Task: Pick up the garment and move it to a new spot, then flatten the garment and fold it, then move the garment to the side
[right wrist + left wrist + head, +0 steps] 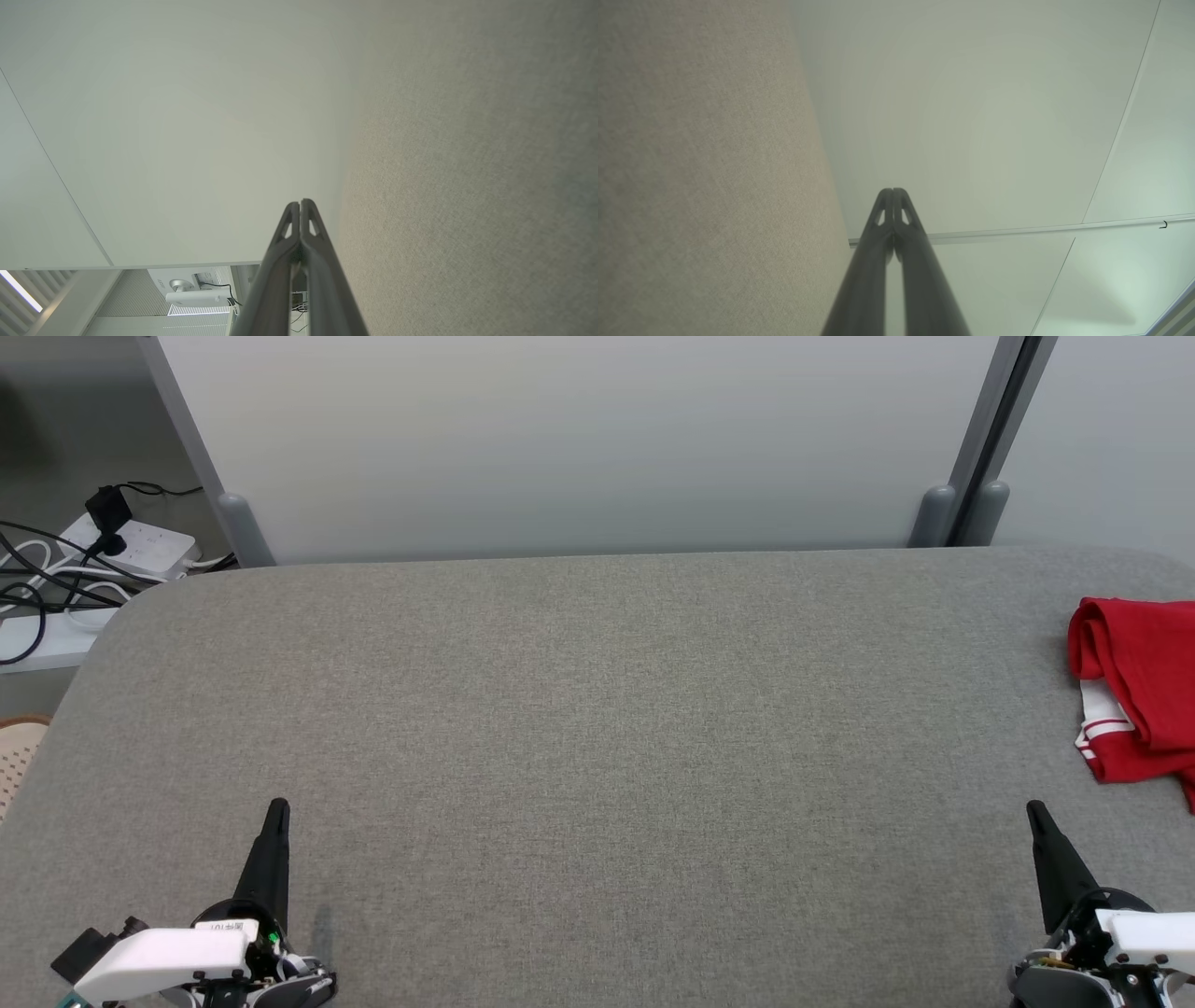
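As they sit at the near edge of the grey tabletop (597, 709), the left gripper (278, 807) and right gripper (1034, 810) both have their jaws pressed together, nothing in them. Further out, the red garment (1139, 681) lies folded at the right side, set aside, with a white panel (579, 439) standing behind.

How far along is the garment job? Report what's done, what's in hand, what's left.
Done: flattening, folding, setting aside; the red garment lies folded at the right edge of the table. In hand: nothing; left gripper and right gripper sit shut and empty near the front edge. Left: likely nothing.
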### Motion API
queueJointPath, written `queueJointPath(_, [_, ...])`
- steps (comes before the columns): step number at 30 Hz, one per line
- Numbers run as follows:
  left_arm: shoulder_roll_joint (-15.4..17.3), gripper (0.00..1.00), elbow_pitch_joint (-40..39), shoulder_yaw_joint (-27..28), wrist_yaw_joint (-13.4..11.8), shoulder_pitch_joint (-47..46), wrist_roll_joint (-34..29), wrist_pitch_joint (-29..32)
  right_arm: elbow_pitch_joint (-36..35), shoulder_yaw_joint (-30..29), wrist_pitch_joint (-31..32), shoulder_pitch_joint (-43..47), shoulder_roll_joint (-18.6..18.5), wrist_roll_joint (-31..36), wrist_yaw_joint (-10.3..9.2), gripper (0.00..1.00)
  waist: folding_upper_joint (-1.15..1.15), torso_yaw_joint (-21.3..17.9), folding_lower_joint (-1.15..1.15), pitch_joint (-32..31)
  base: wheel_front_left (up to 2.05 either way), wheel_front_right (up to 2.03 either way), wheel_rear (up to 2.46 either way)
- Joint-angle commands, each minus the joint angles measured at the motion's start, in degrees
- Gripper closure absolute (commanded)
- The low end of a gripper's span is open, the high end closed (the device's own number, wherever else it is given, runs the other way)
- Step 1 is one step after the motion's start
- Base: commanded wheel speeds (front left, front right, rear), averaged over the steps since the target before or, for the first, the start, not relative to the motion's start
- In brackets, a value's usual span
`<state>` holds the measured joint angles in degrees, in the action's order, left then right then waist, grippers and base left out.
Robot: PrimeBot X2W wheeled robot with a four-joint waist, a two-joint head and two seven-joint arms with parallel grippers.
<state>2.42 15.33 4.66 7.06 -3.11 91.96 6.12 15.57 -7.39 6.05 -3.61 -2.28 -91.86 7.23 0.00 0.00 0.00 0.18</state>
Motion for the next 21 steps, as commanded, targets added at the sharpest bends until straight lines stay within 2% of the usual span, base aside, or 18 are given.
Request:
queueJointPath(1, [0.45, 1.00, -1.30, 1.85, 0.43, -3.08, 0.21, 0.36, -1.55, 0.87, 0.44, -2.57, -0.60, -0.31, 0.25, 1.00, 0.00, 0.00, 0.00, 0.00, 0.00, 0.00, 0.00])
queueJointPath(21, [0.45, 1.00, -1.30, 1.85, 0.43, -3.08, 0.21, 0.35, -1.55, 0.87, 0.44, -2.57, -0.60, -0.31, 0.25, 1.00, 0.00, 0.00, 0.00, 0.00, 0.00, 0.00, 0.00])
